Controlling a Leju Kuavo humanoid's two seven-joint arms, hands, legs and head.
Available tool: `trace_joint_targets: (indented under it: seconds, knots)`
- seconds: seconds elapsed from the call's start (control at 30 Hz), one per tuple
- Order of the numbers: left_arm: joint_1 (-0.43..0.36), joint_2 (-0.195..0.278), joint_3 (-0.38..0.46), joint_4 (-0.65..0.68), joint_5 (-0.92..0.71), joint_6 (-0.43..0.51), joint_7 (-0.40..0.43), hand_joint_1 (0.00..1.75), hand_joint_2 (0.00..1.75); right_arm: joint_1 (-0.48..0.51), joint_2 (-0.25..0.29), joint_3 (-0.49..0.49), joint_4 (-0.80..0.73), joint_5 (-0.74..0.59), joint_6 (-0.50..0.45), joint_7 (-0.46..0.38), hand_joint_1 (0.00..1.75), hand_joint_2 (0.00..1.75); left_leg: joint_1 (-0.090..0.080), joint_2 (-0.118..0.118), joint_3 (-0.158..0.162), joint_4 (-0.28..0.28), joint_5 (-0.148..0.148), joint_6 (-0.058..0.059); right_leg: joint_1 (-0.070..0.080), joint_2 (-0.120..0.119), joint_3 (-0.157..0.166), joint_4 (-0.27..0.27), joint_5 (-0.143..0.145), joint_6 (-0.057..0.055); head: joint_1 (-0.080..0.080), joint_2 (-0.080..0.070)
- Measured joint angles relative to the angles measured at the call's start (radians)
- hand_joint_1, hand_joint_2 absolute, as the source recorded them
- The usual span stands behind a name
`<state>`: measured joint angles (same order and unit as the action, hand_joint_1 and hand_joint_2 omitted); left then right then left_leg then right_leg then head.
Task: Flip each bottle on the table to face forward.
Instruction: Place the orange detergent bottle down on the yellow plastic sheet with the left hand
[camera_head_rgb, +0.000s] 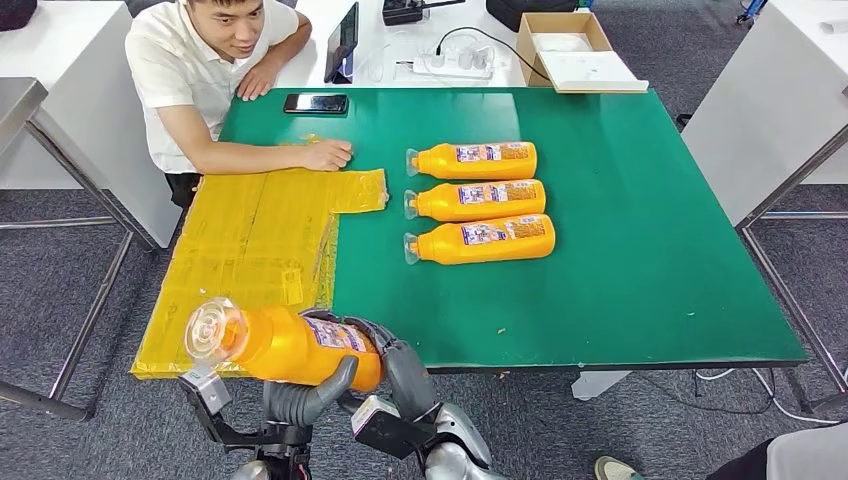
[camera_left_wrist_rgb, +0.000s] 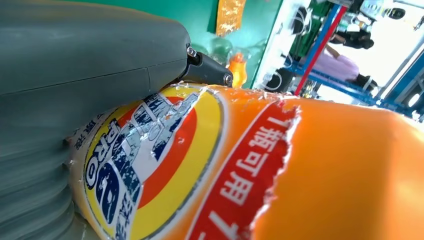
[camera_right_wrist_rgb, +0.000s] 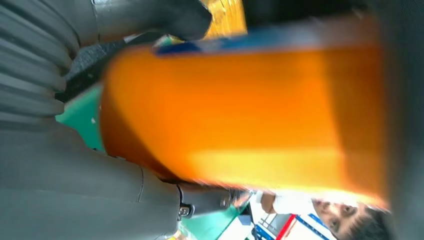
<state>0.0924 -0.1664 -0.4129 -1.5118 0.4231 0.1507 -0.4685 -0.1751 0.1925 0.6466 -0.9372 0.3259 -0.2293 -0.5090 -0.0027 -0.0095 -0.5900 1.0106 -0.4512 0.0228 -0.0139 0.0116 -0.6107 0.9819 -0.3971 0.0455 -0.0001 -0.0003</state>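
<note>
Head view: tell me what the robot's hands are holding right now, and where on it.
Only the left hand holds one orange bottle by its body, from beneath; the right hand is open around the base end.

Glossy plastic bottle (camera_head_rgb: 290, 347), torn label (camera_left_wrist_rgb: 150, 150), matt green tabletop (camera_head_rgb: 640, 250)

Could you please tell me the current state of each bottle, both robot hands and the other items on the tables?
held bottle: lifted near the table's front edge, on its side, cap to the left.
left hand: holds that bottle from below.
right hand: open around the bottle's base end.
three bottles: lying in a row on the green table, caps left, labels up.
phone: flat, screen dark.
cardboard box: open.
</note>
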Motion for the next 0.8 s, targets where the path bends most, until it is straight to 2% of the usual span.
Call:
trace_joint_targets:
  seconds: [0.03, 0.3, 0.47, 0.8]
  knots:
    - [-0.002, -0.001, 0.002, -0.001, -0.006, 0.013, 0.002, 1.75, 1.75, 0.001, 0.0, 0.003, 0.004, 0.001, -0.004, -0.002, 0.0, 0.0, 0.0, 0.0, 0.0, 0.0, 0.0, 0.0, 0.0, 0.0, 0.0, 0.0, 0.0, 0.0, 0.0, 0.0]
    - [-0.019, -0.016, 0.012, -0.005, -0.094, 0.119, 0.015, 1.75, 1.75, 0.02, 0.001, 0.014, 0.018, -0.006, -0.044, -0.061, 0.0, 0.0, 0.0, 0.0, 0.0, 0.0, 0.0, 0.0, 0.0, 0.0, 0.0, 0.0, 0.0, 0.0, 0.0, 0.0]
    - [-0.068, -0.003, 0.019, 0.047, -0.169, 0.234, 0.113, 1.75, 1.75, 0.049, -0.002, 0.014, 0.017, -0.039, -0.099, -0.127, 0.0, 0.0, 0.0, -0.001, 0.0, 0.0, 0.0, 0.0, 0.0, 0.0, 0.0, 0.0, 0.0, 0.0, 0.0, 0.0]
    - [-0.155, 0.04, 0.052, 0.183, -0.297, 0.29, 0.12, 1.75, 1.75, 0.066, -0.01, 0.01, 0.005, -0.079, -0.144, -0.154, 0.0, 0.0, 0.0, 0.0, 0.0, 0.0, 0.001, 0.0, 0.0, 0.0, 0.0, 0.0, 0.0, 0.0, 0.0, 0.0]
